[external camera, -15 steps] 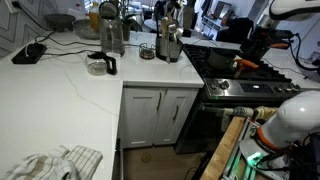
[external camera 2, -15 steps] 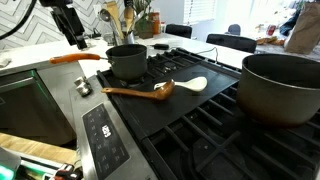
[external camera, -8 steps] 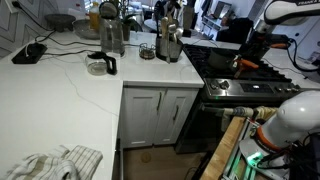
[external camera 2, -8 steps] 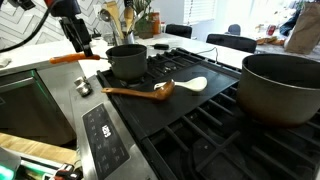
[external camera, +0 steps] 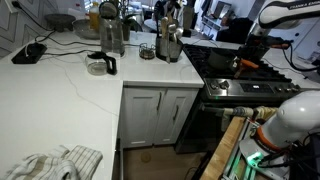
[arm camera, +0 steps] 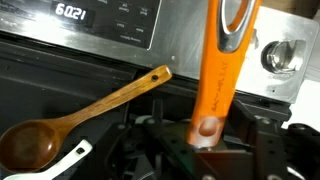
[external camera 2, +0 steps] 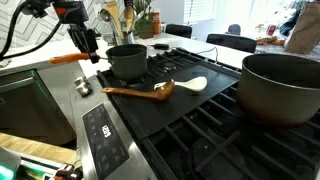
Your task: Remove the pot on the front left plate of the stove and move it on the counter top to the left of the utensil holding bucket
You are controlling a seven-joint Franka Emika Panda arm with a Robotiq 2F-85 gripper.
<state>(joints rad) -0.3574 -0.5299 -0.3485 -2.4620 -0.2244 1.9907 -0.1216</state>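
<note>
The small dark pot stands on the stove's front burner, its orange handle pointing away from the pot. It also shows in an exterior view. My gripper is down around the handle, jaws open. In the wrist view the orange handle runs down to its end between my open fingers, not clamped. The utensil bucket stands behind the pot on the counter; it also shows in an exterior view.
A wooden spoon and a white spoon lie on the grate beside the pot. A large dark pot fills the near burner. The white counter holds a kettle-like jug and a small cup.
My gripper has moved down and toward the pot, closing in on the orange handle. The pot and spoons have not moved.
</note>
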